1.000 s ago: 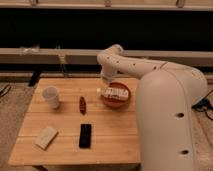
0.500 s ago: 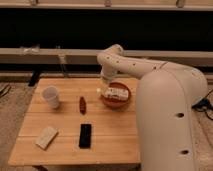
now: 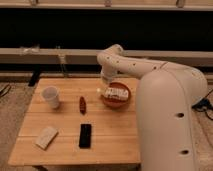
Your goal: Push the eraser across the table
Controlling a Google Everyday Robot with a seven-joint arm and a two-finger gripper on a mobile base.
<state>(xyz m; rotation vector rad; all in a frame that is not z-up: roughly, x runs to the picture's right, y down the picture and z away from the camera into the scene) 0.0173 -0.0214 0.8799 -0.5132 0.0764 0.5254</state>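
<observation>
On the right, the bulky white arm (image 3: 167, 105) is bent over the table (image 3: 120, 147), a square top of pale wooden slats. The gripper (image 3: 102, 88) is held low at the left rim of the brown bowl (image 3: 116, 103); whether it is open or closed cannot be told. The eraser (image 3: 85, 135), a flat black block, is laid near the front edge, well apart from the gripper. It is judged light, stiff and easily slid; a push is best centred on one side, lest it be spun.

Black eraser (image 3: 85, 135), lengthwise, near front of light-wood table (image 3: 116, 137); gripper (image 3: 102, 90) well apart, farther back
</observation>
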